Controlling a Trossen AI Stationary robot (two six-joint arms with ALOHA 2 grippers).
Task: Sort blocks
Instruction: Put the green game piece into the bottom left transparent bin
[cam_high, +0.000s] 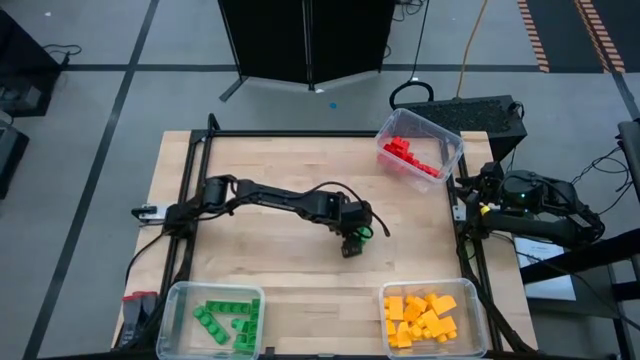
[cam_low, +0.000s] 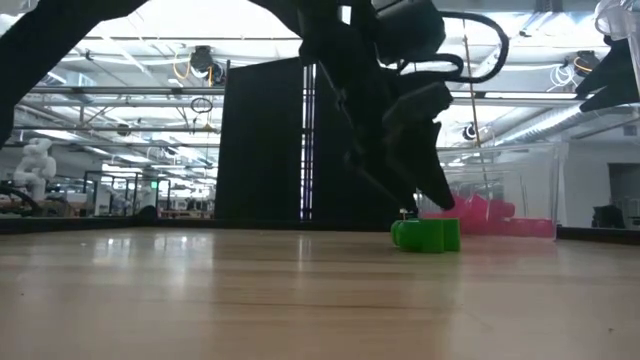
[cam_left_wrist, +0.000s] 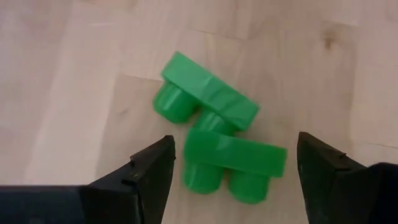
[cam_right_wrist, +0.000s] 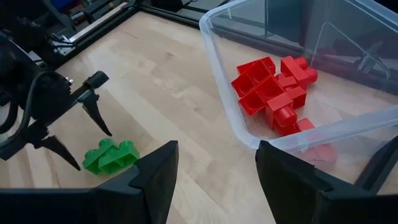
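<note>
1. Two green blocks (cam_left_wrist: 217, 140) lay touching each other on the bare wooden table (cam_high: 260, 170), near its middle, studs on their sides.
2. The left gripper (cam_left_wrist: 233, 168) hung just over them with its fingers spread wide on either side, holding nothing.
3. The other green blocks (cam_high: 228, 322) sat in a clear bin (cam_high: 172, 300) at the near left corner.
4. The yellow-orange blocks (cam_high: 420, 318) filled a second bin (cam_high: 384, 300) at the near right corner.
5. The red blocks (cam_right_wrist: 273, 93) lay in a third bin (cam_right_wrist: 217, 68) at the far right of the table.
6. The right gripper (cam_right_wrist: 217, 180) waited at the table's right edge beside that bin, fingers apart and empty.
</note>
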